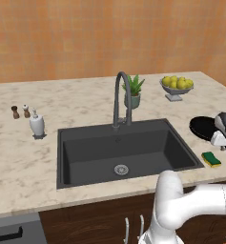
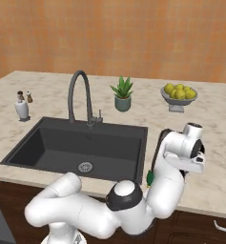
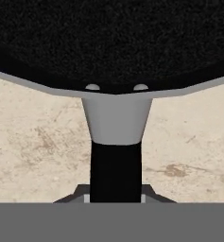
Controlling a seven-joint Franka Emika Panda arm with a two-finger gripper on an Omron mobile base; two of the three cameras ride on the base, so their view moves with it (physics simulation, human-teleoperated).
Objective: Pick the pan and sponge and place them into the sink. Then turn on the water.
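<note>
Near us, our claw (image 3: pixel 116 189) pinches the pan's (image 3: pixel 108 38) black handle (image 3: pixel 116 170), right of the sink (image 1: pixel 86 138), by the sponge (image 1: pixel 211 159).

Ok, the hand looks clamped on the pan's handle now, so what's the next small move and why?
Probably lift straight up a little. The hand appears shut on the handle of the pan, which rests on the counter right of the sink. Clearing the counter first should keep the pan from dragging toward the sponge before swinging left over the basin.
</note>
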